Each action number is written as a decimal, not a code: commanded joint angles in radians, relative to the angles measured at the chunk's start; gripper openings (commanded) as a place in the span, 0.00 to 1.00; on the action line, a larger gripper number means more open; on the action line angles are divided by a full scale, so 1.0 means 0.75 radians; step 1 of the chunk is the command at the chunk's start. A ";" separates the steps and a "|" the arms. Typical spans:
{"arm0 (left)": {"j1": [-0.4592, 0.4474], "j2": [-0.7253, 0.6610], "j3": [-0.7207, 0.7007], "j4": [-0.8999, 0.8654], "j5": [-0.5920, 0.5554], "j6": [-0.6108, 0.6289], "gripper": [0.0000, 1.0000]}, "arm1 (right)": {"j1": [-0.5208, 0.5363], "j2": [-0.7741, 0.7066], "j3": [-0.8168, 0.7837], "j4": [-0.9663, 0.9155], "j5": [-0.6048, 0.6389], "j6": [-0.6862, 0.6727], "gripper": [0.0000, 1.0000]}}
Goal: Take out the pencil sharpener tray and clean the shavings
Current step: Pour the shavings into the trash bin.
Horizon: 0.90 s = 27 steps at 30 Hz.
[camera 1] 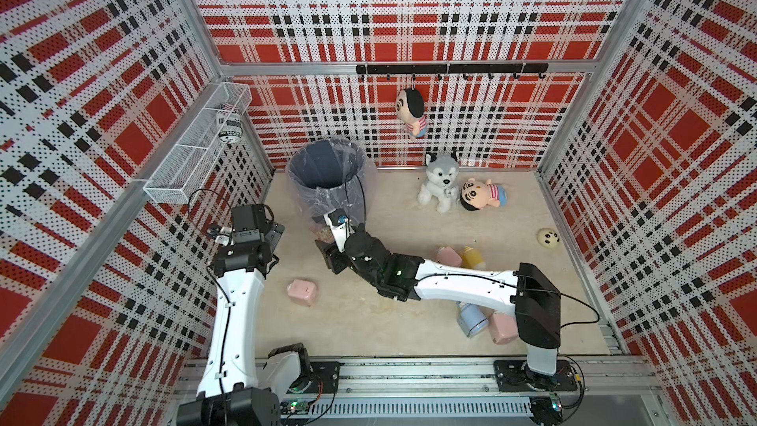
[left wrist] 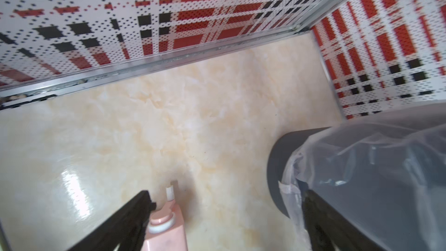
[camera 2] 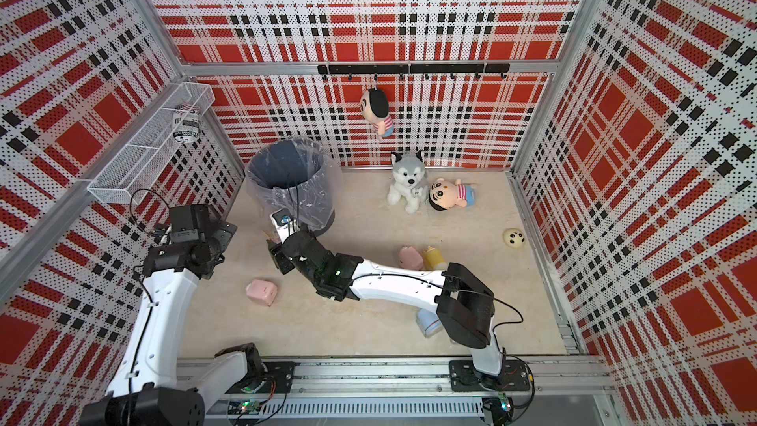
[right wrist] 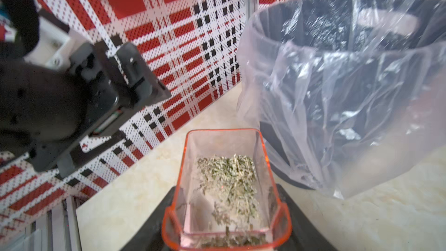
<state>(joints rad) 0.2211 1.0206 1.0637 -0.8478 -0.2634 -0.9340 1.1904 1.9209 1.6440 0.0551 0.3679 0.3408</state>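
Observation:
My right gripper [right wrist: 225,194] is shut on the clear orange-rimmed tray [right wrist: 264,155], which holds a heap of greenish shavings [right wrist: 229,179]. The tray is held well above the table beside the grey bin lined with a plastic bag [right wrist: 337,68]. In both top views the right gripper [camera 1: 327,254] [camera 2: 278,258] sits just in front of the bin [camera 1: 325,174]. The pink pencil sharpener [camera 1: 302,292] lies on the table. My left gripper [left wrist: 229,196] stands open, with the pencil sharpener [left wrist: 166,230] well below the fingers and not gripped.
A husky plush [camera 1: 440,182] and a doll [camera 1: 483,194] lie at the back, and another doll [camera 1: 411,110] hangs from the hook rail. Pink [camera 1: 448,256], yellow [camera 1: 471,256] and blue [camera 1: 471,317] sharpeners lie under the right arm. A wire basket [camera 1: 196,145] is on the left wall.

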 commanded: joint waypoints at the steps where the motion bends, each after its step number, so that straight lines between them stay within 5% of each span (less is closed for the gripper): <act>1: 0.012 -0.004 -0.015 0.186 0.059 0.041 0.98 | -0.037 0.046 0.179 -0.152 -0.022 0.084 0.47; 14: 0.028 -0.005 -0.046 0.312 0.164 0.053 0.98 | -0.137 0.330 0.819 -0.401 -0.134 0.363 0.50; 27: 0.030 -0.049 -0.078 0.312 0.186 0.049 0.98 | -0.245 0.493 0.976 -0.222 -0.309 0.904 0.49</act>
<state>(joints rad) 0.2344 1.0039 1.0248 -0.6338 -0.1345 -0.9112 1.0225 2.2635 2.3413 -0.1715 0.1738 0.8810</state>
